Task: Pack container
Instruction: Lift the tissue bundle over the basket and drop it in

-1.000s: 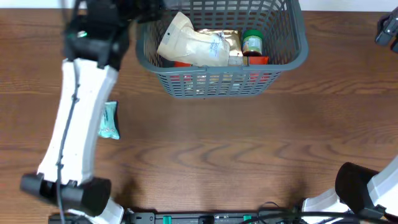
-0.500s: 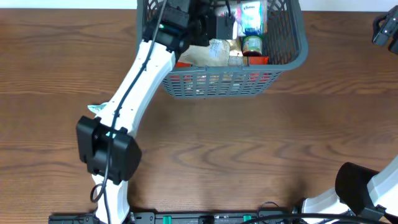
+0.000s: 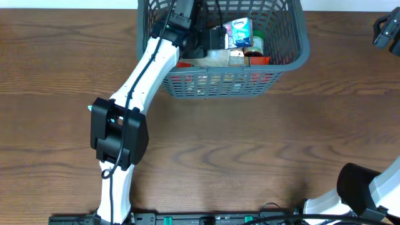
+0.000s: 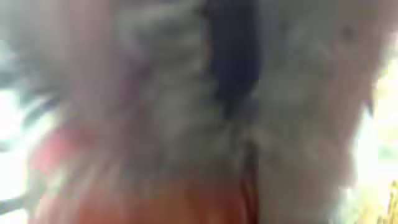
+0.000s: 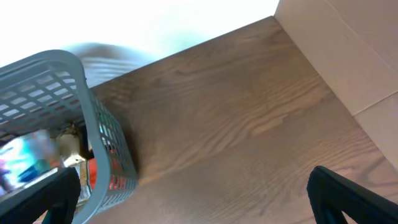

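my left arm [image 3: 150,69] reaches into the basket [image 3: 220,84], the left jaws just beside a soft blue-and-white packet [image 3: 239,32]. that wrist view is all blur, so i cannot tell how wide they stand or whether they grip it. the right jaws gape wide, holding nothing, over the wood-grain counter [image 3: 250,156]. the grey slotted plastic basket sits at 12 o'clock.

left arm [image 3: 149,67] and packets [image 3: 238,32] fill the container [image 3: 225,82]; open table [image 3: 250,150] in front
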`<state>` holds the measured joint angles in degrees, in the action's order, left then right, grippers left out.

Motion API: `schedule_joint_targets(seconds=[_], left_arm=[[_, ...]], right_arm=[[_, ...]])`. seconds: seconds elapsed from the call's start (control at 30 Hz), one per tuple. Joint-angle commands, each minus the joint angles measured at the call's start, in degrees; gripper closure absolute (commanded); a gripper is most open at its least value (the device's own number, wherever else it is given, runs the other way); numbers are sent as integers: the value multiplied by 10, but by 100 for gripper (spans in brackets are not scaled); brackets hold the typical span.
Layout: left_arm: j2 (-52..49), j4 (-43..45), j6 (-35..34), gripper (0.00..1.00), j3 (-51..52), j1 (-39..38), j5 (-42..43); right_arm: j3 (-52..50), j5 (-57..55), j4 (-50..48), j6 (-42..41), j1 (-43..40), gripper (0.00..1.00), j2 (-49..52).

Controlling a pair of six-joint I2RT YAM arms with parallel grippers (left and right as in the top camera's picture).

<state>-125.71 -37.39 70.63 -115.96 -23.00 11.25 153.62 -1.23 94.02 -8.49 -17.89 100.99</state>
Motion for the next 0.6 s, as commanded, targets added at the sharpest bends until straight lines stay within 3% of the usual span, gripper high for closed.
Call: schedule_joint_targets(seconds=[0.0, 0.03, 0.07, 0.23, 0.4, 0.47, 0.57], left_arm=[[5, -3, -26, 28, -5, 2, 1], [7, -3, -26, 8, -5, 1, 1], [11, -3, -31, 2, -5, 0, 1], [59, 5, -89, 2, -10, -2, -3], [138, 7, -100, 2, -22, 0, -61], [176, 13, -143, 2, -22, 4, -99], [229, 10, -265, 2, -22, 25, -159]], right_arm=[[0, 2, 0, 9, -4, 1, -3], [0, 2, 0, 9, -4, 1, -3], [0, 2, 1, 9, -4, 1, -3], [0, 2, 0, 9, -4, 1, -3], [0, 2, 0, 9, -4, 1, -3], [0, 2, 0, 9, -4, 1, -3], [0, 2, 0, 9, -4, 1, -3]])
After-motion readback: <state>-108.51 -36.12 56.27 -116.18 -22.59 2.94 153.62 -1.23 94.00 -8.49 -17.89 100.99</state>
